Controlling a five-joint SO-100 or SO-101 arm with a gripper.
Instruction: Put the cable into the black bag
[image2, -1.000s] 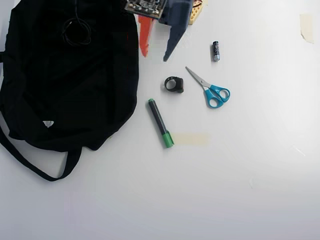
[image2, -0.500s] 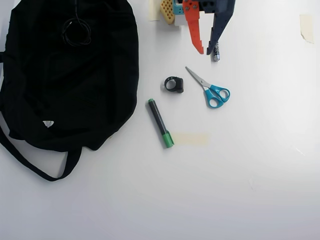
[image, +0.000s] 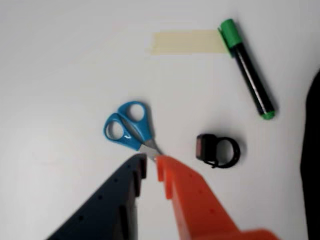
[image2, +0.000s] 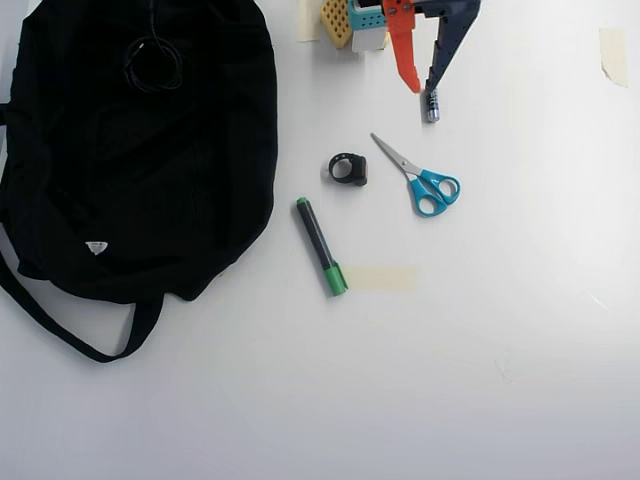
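Observation:
The black bag (image2: 140, 170) lies flat at the left of the overhead view; its edge also shows at the right border of the wrist view (image: 313, 150). A coiled black cable (image2: 152, 62) lies on the bag's upper part, dark against dark fabric; I cannot tell whether it lies on the fabric or in an opening. My gripper (image2: 422, 88), with one orange and one dark blue finger, is at the top of the table, far right of the cable. In the wrist view the gripper (image: 151, 161) is narrowly open and empty, just above the scissors' blade tips.
Blue-handled scissors (image2: 420, 180) (image: 129, 127), a black ring-shaped strap (image2: 348, 168) (image: 217, 150), a green-capped marker (image2: 320, 245) (image: 248, 67) and a strip of tape (image2: 380, 278) (image: 187, 42) lie on the white table. A small cylinder (image2: 432, 105) lies under the blue finger.

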